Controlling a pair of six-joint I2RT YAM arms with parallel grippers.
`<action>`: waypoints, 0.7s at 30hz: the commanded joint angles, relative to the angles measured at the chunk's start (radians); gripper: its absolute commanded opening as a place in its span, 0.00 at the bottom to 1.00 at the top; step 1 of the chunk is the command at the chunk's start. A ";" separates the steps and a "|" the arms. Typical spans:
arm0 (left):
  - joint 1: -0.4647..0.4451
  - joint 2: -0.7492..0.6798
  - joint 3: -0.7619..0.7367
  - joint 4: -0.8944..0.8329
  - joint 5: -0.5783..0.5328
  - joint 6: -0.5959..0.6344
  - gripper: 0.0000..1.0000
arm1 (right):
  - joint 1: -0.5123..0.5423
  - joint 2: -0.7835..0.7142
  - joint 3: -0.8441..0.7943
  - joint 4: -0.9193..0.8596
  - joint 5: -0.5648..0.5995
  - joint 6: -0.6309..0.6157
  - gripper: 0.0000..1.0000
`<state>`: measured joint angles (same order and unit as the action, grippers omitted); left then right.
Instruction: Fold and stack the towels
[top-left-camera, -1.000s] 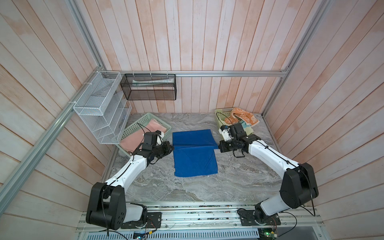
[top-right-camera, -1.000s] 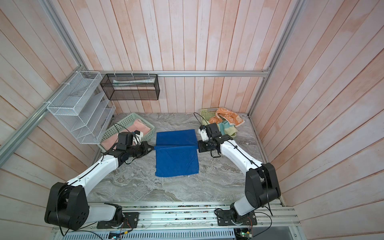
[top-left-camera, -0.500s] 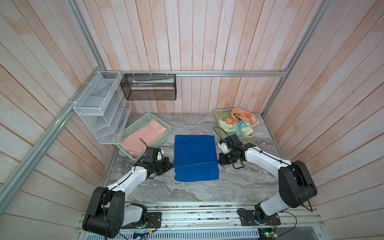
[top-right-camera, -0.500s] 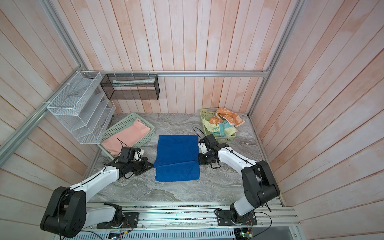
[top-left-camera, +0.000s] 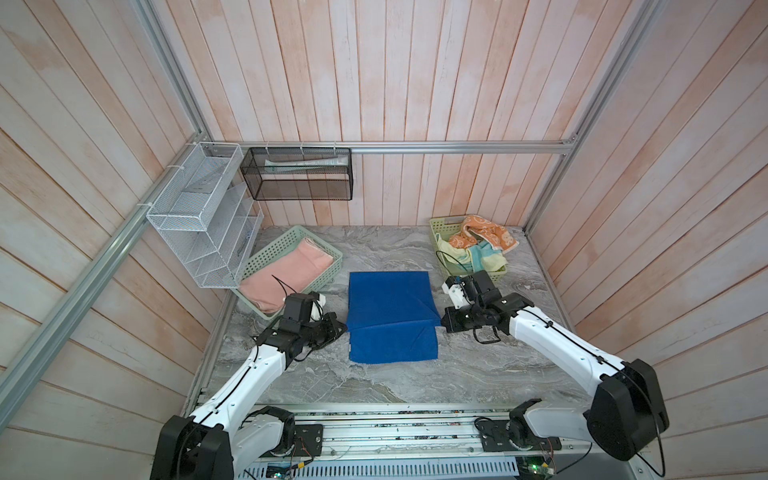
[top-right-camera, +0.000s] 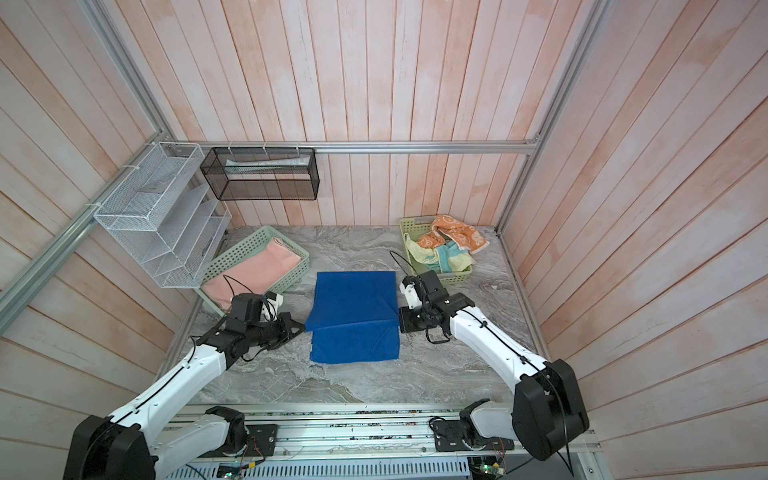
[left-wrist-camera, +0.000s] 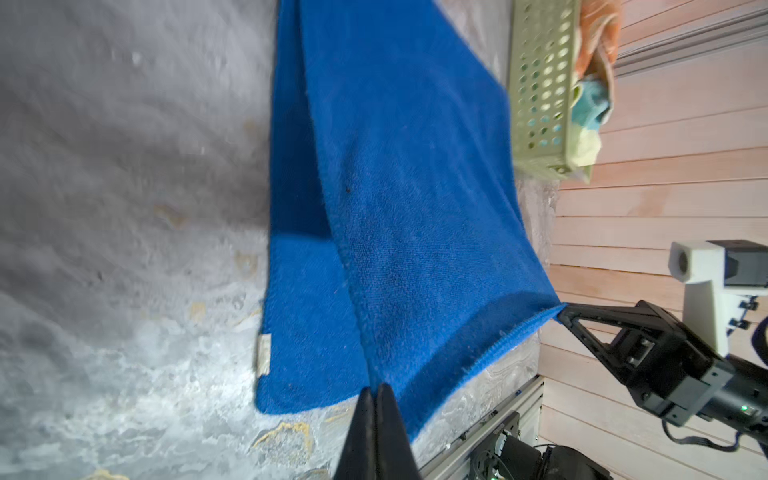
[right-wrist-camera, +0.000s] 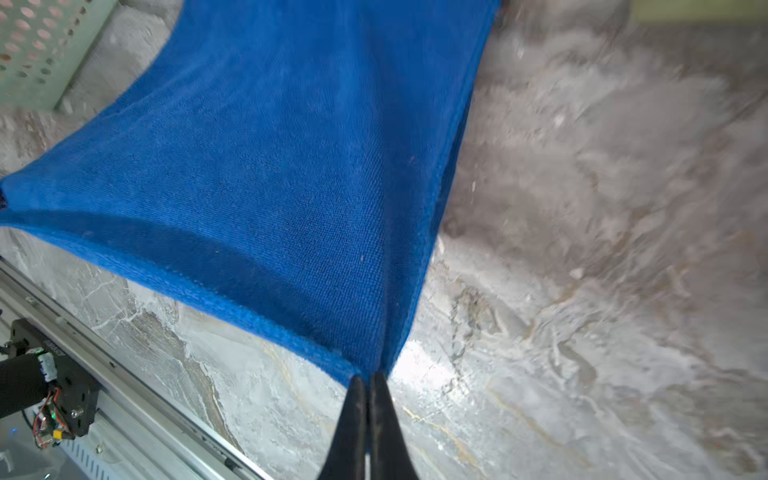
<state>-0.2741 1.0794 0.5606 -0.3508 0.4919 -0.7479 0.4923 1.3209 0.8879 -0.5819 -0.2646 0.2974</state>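
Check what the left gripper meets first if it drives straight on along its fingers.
The royal blue terry towel: the left gripper is shut on its lifted corner, so cloth lies straight ahead. The right gripper, shut on the opposite corner, looks slightly off that line, though depth is unclear.

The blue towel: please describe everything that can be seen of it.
The blue towel is plain royal-blue terry with a stitched hem and a small white label on its lower layer. It lies mid-table on the grey marble table, doubled over itself. The lower layer is flat. The upper layer is raised and stretched taut between the left gripper and the right gripper, each shut on one corner. A near strip is uncovered.
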 joint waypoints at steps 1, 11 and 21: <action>-0.033 0.018 -0.090 0.071 0.004 -0.067 0.00 | 0.019 0.026 -0.093 0.043 -0.042 0.056 0.00; -0.047 0.128 -0.143 0.131 0.009 -0.046 0.00 | 0.024 0.148 -0.096 0.078 0.024 -0.011 0.00; -0.047 0.067 -0.122 0.018 0.000 -0.032 0.21 | 0.025 0.055 -0.135 0.003 -0.078 0.008 0.20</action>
<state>-0.3195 1.1816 0.4217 -0.2733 0.4969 -0.7895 0.5129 1.4155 0.7815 -0.5259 -0.2863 0.3096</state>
